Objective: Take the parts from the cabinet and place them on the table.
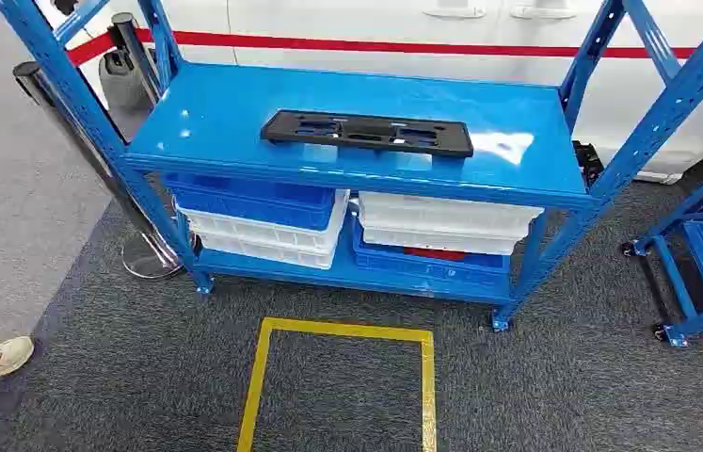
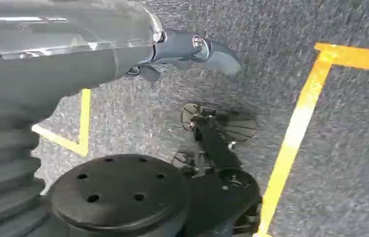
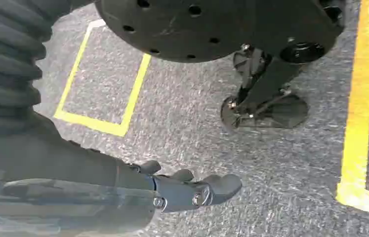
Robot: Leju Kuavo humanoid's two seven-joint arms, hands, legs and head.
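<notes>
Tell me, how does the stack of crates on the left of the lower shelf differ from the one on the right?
The left stack has a blue crate on top with white crates beneath; the right stack has white crates on top and a blue one at the bottom. Something red shows in the right stack's blue crate, not in the left. Both sit under the black part.

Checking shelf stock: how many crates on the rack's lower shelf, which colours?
At least 6 visible. Left stack: blue crate on top, two white crates under it. Right stack: two white crates on top, blue crate under them. The top shelf may hide more behind.
</notes>
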